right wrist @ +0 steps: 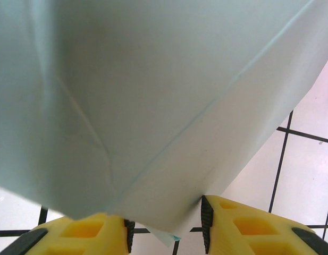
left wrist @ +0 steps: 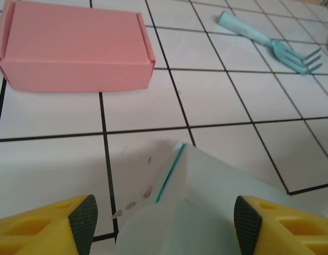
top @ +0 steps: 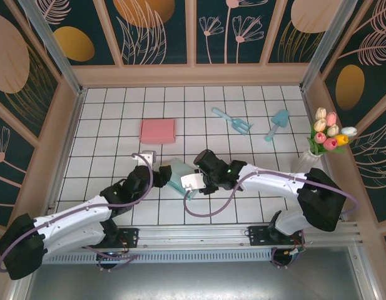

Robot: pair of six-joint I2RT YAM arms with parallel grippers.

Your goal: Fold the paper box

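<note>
paper box (top: 178,175): pale teal, half-folded | left pincer (left wrist: 162,215): agape, straddling it | right pincer (right wrist: 165,223): open at its edge

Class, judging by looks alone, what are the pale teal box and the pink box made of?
Pale teal box: probably thin matte card; it shows sharp creases and a darker teal cut edge. Pink box: likely matte paperboard, with folded flaps at the ends.

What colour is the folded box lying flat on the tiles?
Pink. The folded box shows best in the left wrist view.
</note>
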